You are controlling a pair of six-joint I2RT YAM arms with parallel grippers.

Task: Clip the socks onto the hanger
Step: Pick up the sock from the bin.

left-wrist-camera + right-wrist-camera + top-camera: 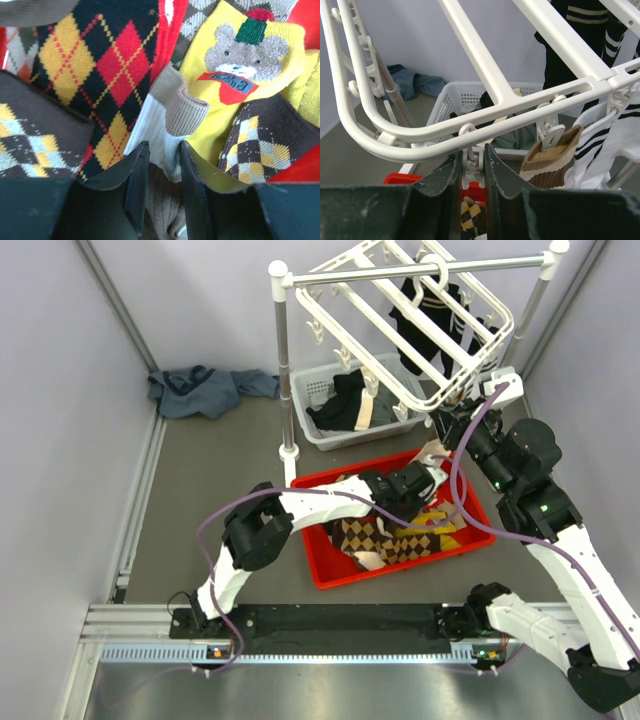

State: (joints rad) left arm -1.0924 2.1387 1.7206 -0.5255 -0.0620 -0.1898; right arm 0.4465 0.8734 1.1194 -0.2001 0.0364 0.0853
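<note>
- At the centre of the top view, a red bin (325,575) stands on the table, and the socks (375,535) lie in a heap inside it.
- In the left wrist view, a black argyle sock (115,65) with red and orange diamonds lies at upper left, a brown argyle sock (260,145) at lower right, and a yellow bear sock (240,60) between them.
- The left gripper (164,150) is down in this heap; its fingers are still part open, on either side of a tan sock (182,112) with a ribbed cuff.
- The hanger (490,75) hangs tilted at the upper right of the top view, above a white basket (320,430).
- The right gripper (471,150) is under the hanger's curved edge, with its fingers pressed on both sides of a white clip (471,167).
- Just beside it to the right, another clip holds a tan cuff (547,160), next to a white striped sock (600,145).
</note>
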